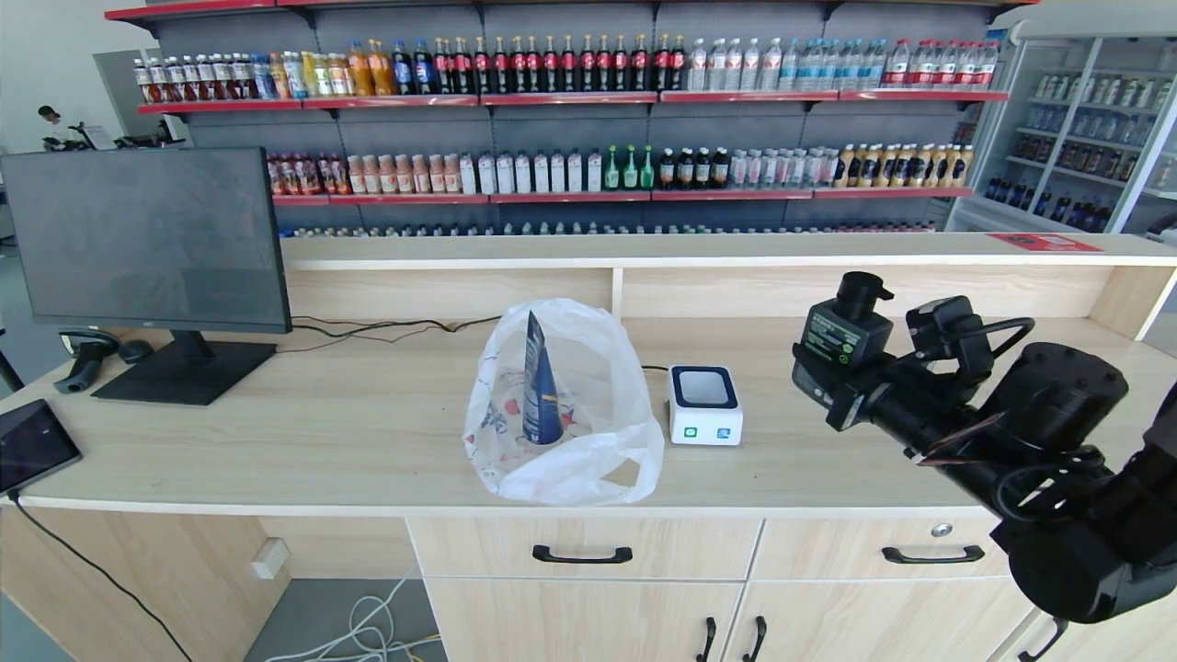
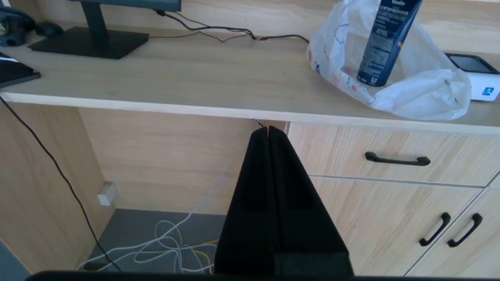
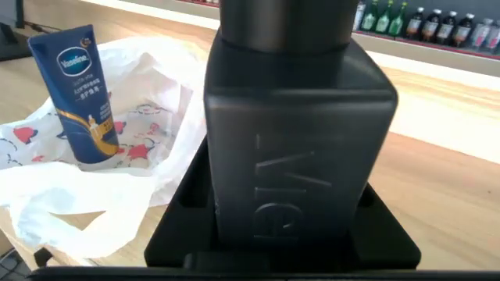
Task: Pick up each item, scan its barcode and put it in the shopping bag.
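One black bottle point(image 1: 844, 329) sits pinched in right claw point(image 1: 829, 375); left claw point(image 2: 268, 140) pressed together.

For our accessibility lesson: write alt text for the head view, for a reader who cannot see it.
The right gripper holds a black bottle above a counter, right of a white scanner. A blue tube stands in the shopping bag; a monitor sits left.

Head view: bright, even, diffuse light from above. Soft, short shadows lie under the monitor point(image 1: 147, 239) stand at 9 o'clock and beside the scanner point(image 1: 704, 405) near centre. The counter point(image 1: 349, 432) edge and shelves point(image 1: 570, 97) bow toward the borders, a wide-angle distortion. Mild sheen on the shopping bag point(image 1: 598, 395).
Left wrist view: the recess under the counter is shaded, 7 o'clock.
Right wrist view: the dark bottle point(image 3: 301, 148) reads dim, with faint gloss.
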Controlling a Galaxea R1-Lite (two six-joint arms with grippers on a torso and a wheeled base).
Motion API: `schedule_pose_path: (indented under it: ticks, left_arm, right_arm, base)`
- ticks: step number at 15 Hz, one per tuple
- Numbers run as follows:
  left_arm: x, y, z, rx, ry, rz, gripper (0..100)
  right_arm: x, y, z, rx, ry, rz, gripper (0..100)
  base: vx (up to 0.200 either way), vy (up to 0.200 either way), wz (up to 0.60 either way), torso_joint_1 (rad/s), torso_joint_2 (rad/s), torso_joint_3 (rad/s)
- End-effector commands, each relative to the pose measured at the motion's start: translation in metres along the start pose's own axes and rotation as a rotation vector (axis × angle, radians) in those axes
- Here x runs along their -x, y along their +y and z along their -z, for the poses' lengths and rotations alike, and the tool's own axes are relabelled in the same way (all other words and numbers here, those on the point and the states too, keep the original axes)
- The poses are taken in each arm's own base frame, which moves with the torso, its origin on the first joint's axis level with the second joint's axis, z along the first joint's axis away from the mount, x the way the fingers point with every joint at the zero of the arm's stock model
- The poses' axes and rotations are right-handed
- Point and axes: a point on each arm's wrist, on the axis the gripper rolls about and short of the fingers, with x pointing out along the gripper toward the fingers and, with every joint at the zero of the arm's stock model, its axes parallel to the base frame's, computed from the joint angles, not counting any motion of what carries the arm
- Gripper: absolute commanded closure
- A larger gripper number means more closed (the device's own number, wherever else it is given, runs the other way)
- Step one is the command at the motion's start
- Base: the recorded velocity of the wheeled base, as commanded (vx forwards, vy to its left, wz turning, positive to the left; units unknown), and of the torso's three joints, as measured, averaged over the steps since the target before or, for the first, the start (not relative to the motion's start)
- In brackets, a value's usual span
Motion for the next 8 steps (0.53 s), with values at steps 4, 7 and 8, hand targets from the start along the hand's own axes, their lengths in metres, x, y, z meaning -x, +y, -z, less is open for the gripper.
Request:
schedule_pose_path:
  ticks: [4, 7, 8]
  left_arm:
    - [0.000, 0.000, 0.000, 0.000, 0.000, 0.000, 100]
    - [0.000, 0.000, 0.000, -0.002, 0.000, 0.000, 100]
    - [0.000, 0.000, 0.000, -0.003, 0.001, 0.000, 100]
  right_arm:
    - [0.018, -0.049, -0.002, 0.028, 0.005, 0.162, 100]
    - [0.015, -0.049, 0.002, 0.025, 0.013, 0.160, 100]
    - [0.014, -0.050, 0.004, 0.023, 0.018, 0.159, 100]
  base:
    - [-0.050, 0.000, 0.00, 0.001, 0.00, 0.001]
    - [-0.200, 0.000, 0.00, 0.012, 0.00, 0.001]
    - [-0.200, 0.000, 0.00, 0.002, 0.00, 0.007]
